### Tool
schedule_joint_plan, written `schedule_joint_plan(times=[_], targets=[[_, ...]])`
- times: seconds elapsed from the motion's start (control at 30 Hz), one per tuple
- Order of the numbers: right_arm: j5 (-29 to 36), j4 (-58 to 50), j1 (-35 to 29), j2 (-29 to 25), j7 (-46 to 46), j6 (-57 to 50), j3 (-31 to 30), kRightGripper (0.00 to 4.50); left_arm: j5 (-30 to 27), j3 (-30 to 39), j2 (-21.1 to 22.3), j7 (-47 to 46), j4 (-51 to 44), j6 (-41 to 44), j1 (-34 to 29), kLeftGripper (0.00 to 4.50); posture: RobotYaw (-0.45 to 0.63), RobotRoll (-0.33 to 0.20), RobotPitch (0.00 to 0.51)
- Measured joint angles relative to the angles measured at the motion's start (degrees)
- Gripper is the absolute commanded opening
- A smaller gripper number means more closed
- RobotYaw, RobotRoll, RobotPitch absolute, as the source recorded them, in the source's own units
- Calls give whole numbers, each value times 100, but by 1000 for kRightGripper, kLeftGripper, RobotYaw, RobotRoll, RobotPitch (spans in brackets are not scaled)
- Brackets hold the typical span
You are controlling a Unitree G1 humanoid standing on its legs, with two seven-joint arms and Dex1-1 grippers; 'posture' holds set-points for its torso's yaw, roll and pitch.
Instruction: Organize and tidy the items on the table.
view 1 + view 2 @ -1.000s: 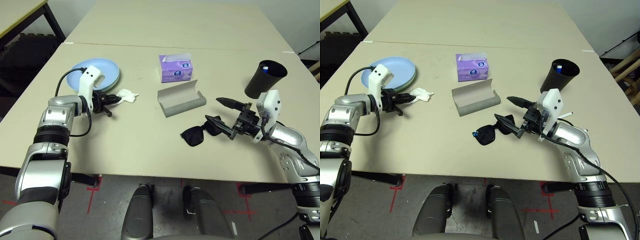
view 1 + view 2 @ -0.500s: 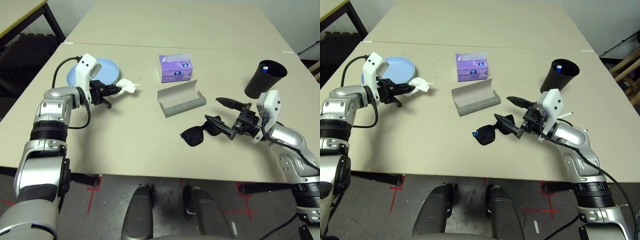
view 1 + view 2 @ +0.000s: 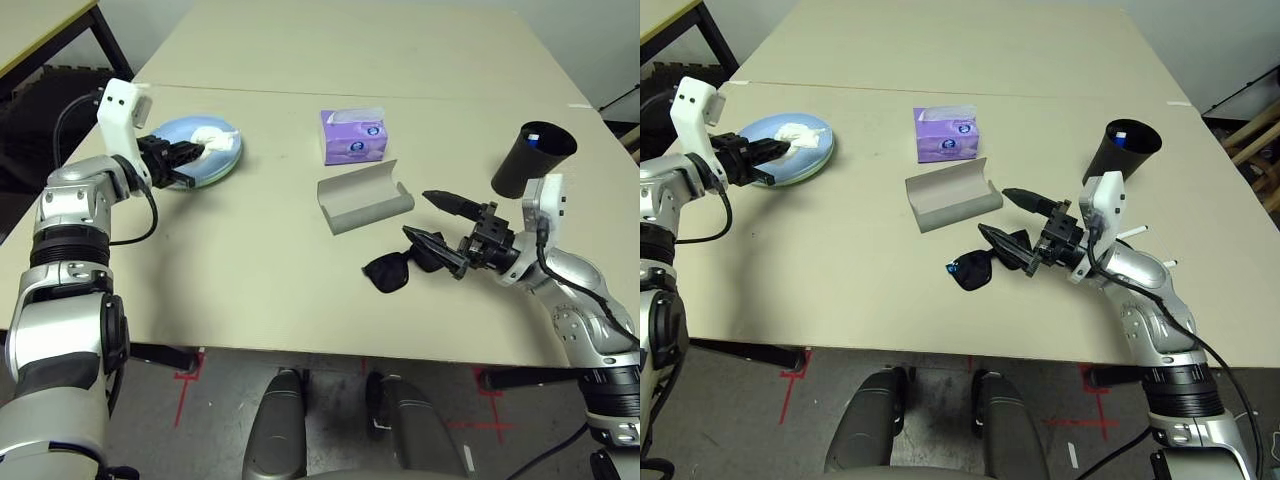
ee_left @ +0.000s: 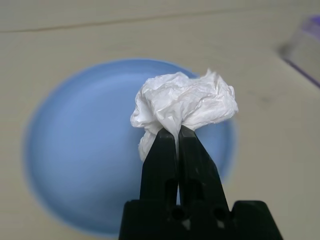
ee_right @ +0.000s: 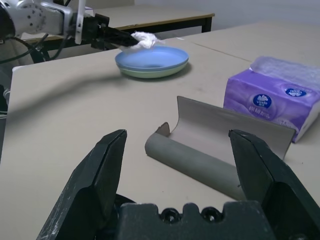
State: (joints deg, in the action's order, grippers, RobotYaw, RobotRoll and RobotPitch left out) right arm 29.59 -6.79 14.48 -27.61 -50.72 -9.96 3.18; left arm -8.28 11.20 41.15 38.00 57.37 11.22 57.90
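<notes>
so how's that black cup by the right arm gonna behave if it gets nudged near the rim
The black cup looks apt to tip: it stands tall, and its base is narrower than its open rim. It probably weighs little, so a push high up may topple it rather than slide it. The pen inside could spill out.

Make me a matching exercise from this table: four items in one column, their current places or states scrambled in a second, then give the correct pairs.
Items
1. crumpled white tissue
2. grey oblong glasses case
3. black sunglasses
4. black cup

States
A. lying open beside the purple tissue box
B. standing upright behind the right tool
C. pinched in the left tool above the light blue plate
D. folded on the table just below the open right tool

Pairs: 1-C, 2-A, 3-D, 4-B
</notes>
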Motion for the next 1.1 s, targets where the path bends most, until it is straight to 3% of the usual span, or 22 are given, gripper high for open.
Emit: schedule_joint_plan(times=[0.3, 0.33, 0.7, 1.1], targets=[[2, -1, 50, 9, 81, -35, 5, 4500, -59, 151, -263, -97, 170, -838, 46, 4255, 170, 0, 157], [2, -1, 50, 31, 109, -35, 19, 4500, -63, 151, -268, -65, 169, -853, 45, 4469, 170, 0, 157], [111, 4, 88, 199, 129, 169, 172, 4500, -310, 156, -364, 507, -122, -638, -273, 4469, 174, 0, 155], [99, 16, 96, 119, 73, 184, 190, 4500, -745, -69, -377, 3094, -964, -863, -904, 4469, 165, 0, 180]])
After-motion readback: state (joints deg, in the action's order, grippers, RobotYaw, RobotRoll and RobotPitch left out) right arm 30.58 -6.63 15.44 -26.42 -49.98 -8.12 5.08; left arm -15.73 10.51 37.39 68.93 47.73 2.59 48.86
